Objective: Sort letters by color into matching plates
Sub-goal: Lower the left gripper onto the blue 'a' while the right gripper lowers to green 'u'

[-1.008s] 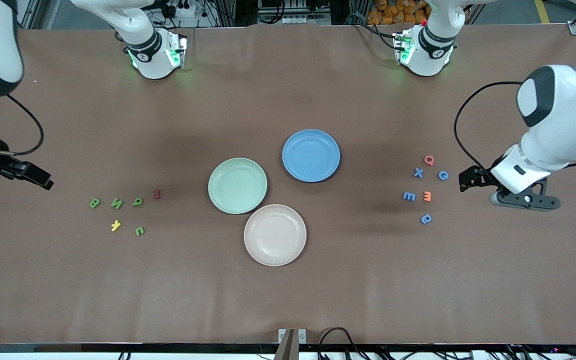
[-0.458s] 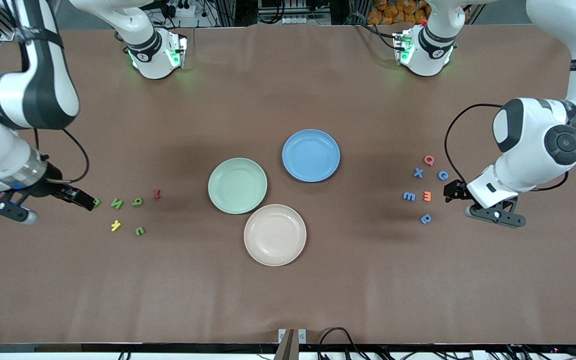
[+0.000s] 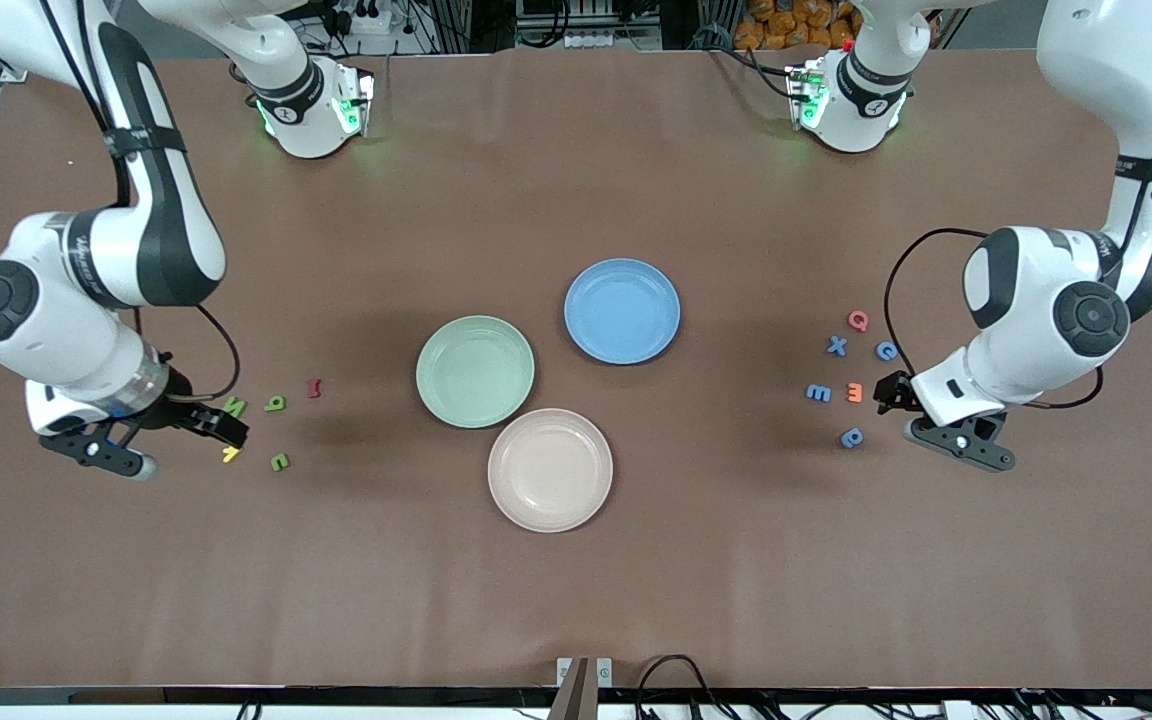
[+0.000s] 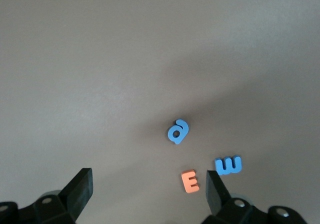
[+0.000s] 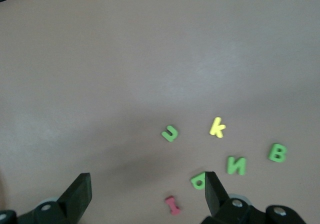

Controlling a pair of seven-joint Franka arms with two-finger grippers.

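2 claws spread wide, empty. Right claw high over green letters at right arm's end of worktop; yellow k among them, wrong-pick risk. Left claw still well above blue letters; orange E touching-close, could get pinched too. Green plate, blue plate bare, mid-worktop.

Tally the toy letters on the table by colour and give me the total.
green letters: 4
blue letters: 4
yellow letter: 1
dark red letter: 1
pink letter: 1
orange letter: 1
Total: 12
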